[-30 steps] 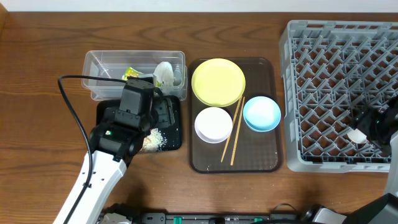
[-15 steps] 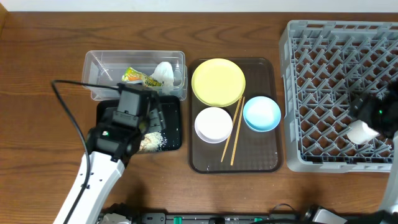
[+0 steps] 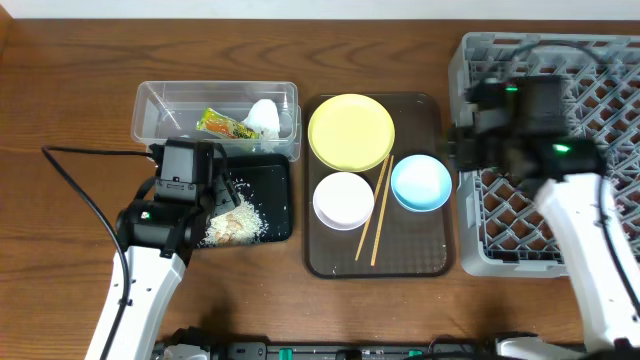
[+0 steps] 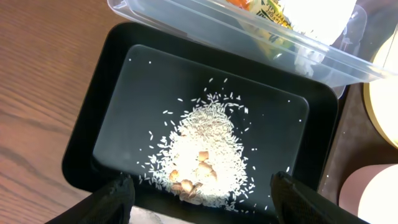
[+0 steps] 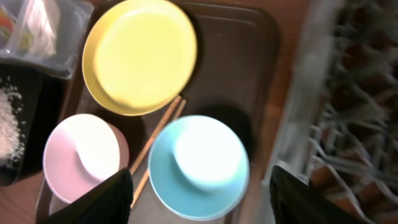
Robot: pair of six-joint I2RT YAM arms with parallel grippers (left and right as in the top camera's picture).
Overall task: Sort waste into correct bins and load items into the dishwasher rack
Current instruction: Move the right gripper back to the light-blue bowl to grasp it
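Observation:
The clear tub point(image 3: 160, 105) holds the food wrapper point(image 3: 222, 124) and the white paper wad point(image 3: 264, 117). Rice scraps point(image 3: 232, 225) lie in the black tray point(image 3: 272, 175). My left gripper point(image 3: 222, 192) hangs open and empty over that rice point(image 4: 208, 149). The yellow plate point(image 3: 351, 131), white bowl point(image 3: 343, 200), blue bowl point(image 3: 420, 183) and chopsticks point(image 3: 375, 215) sit on the brown tray. My right gripper point(image 3: 457, 150) is open and empty at the left wall of the grey rack point(image 3: 560, 250), above the blue bowl point(image 5: 199, 165). The small white cup does not show.
The dark brown serving tray point(image 3: 425, 250) lies between the bins and the rack. The left arm's black cable point(image 3: 90, 152) loops over the table to the left. The rack's left wall point(image 5: 298, 118) stands close to the right of the blue bowl.
My right arm swung from the rack's front right to its left wall, and the white cup it held is no longer in its jaws. My left gripper drew back left, uncovering the rice.

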